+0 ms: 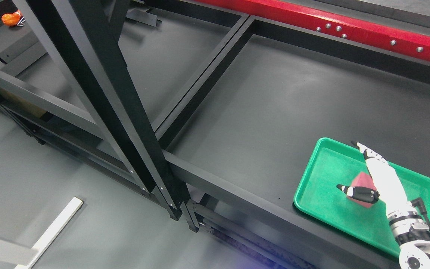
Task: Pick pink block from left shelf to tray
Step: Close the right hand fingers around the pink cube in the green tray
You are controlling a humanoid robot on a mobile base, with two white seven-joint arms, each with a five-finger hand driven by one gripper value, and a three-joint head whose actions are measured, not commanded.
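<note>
Pink block (362, 186) lies inside the green tray (323, 186), near the tray's centre, partly hidden by the right hand (377, 179). That hand enters from the lower right corner and extends over the tray with fingers straightened and thumb spread to the left across the block; no grasp is visible, so the hand reads as released. The tray rests on the dark shelf surface (274, 112) near its front edge. An orange object (10, 18) sits at the far upper left.

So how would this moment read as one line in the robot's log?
right hand open over pink block | block in green tray | left arm unseen
</note>
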